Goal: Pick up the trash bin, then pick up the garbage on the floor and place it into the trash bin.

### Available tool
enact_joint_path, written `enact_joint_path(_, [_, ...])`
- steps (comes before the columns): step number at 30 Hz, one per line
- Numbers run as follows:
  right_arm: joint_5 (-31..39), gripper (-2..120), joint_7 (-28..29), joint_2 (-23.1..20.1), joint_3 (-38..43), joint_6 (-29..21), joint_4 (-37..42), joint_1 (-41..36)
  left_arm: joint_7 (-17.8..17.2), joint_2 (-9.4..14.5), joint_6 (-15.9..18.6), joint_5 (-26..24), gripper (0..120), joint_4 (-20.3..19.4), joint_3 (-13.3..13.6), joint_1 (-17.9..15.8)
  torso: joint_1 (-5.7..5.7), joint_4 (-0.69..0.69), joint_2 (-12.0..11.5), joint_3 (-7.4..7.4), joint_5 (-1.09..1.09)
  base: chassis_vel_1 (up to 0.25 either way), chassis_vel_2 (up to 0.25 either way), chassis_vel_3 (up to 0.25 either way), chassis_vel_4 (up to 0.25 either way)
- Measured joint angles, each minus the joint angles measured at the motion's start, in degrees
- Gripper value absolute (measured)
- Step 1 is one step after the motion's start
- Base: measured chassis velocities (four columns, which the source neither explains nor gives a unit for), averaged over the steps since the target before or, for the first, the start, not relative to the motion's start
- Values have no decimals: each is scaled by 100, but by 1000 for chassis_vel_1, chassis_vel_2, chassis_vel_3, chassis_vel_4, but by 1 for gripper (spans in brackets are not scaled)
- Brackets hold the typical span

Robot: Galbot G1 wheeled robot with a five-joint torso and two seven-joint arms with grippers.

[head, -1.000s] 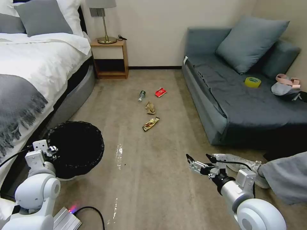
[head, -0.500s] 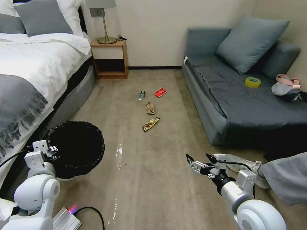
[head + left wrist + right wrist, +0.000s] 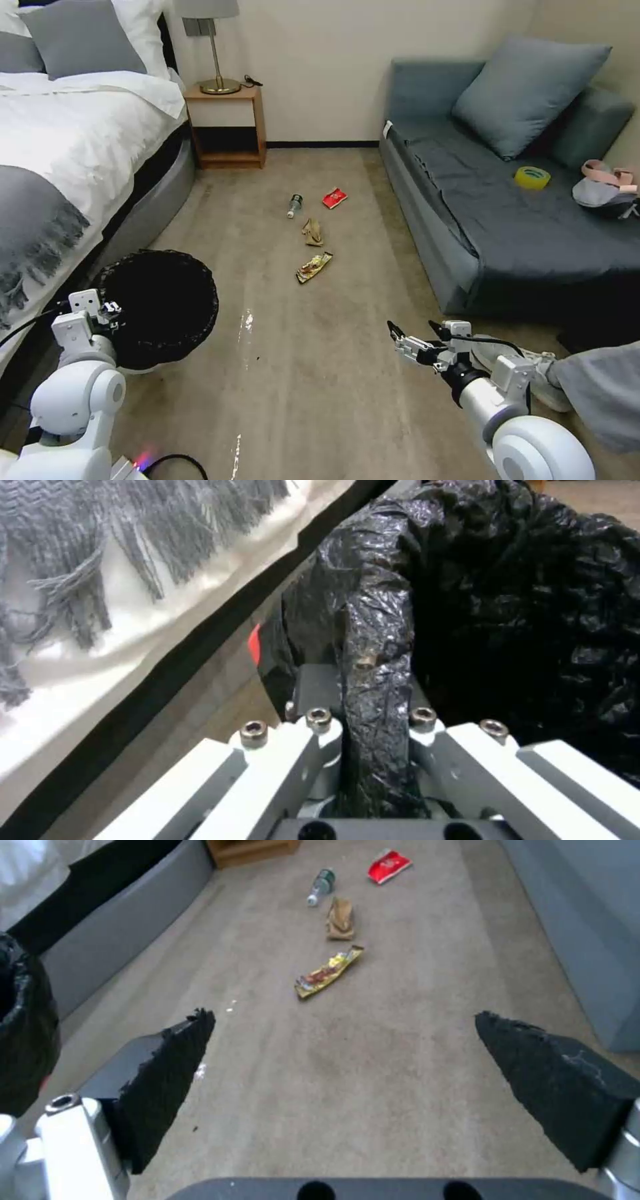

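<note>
The left gripper is clamping the trash bin by its rim beside the bed, the right gripper is hanging spread wide over the floor, and the garbage ahead is calling for a closer approach.

The white wall of the trash bin is being hidden almost wholly by its black bag at the lower left of the head view. In the left wrist view the left gripper is being cut off by the bottom edge, and its fingers are being partly covered by the pinched bag rim. The bottle label is too small to be read. The bed is being cropped at the left edge.
</note>
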Motion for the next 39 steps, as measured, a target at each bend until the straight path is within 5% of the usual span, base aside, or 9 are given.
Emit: enact_joint_path(39, [-61, 100, -41, 15, -100, -27, -136, 98, 46, -70, -79, 30, 4, 156, -31, -86, 0, 0, 0, 0, 0, -103, 95, 103, -98])
